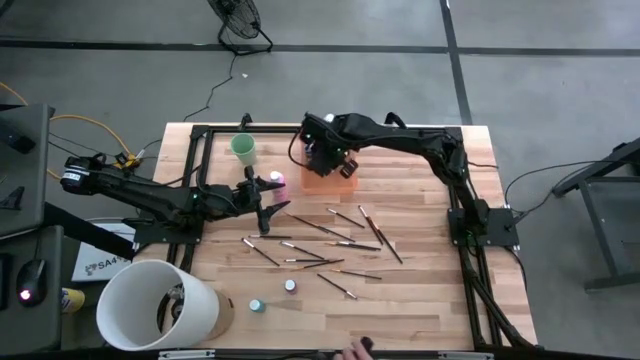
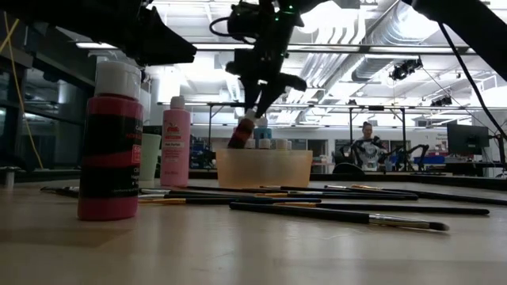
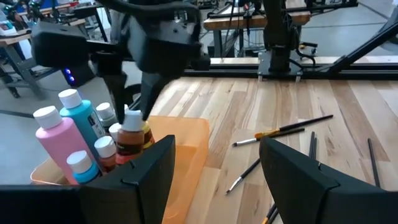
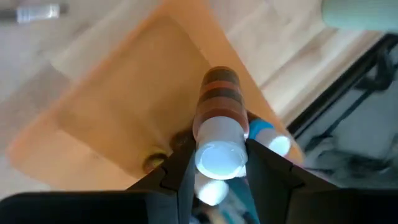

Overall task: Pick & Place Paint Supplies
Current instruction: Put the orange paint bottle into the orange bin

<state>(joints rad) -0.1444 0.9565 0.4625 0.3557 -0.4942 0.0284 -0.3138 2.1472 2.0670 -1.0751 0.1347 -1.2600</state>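
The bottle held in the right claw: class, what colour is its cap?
White. The bottle has a brown and orange banded body, seen best in the right wrist view, pinched in the right claw.

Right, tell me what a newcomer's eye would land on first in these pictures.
First, the right gripper above the orange tray at the table's far edge, shut on a small brown bottle by its white cap. Next, the thin brushes strewn across the middle of the table. The left gripper waits open beside a pink bottle, with a mint-green cup just beyond.
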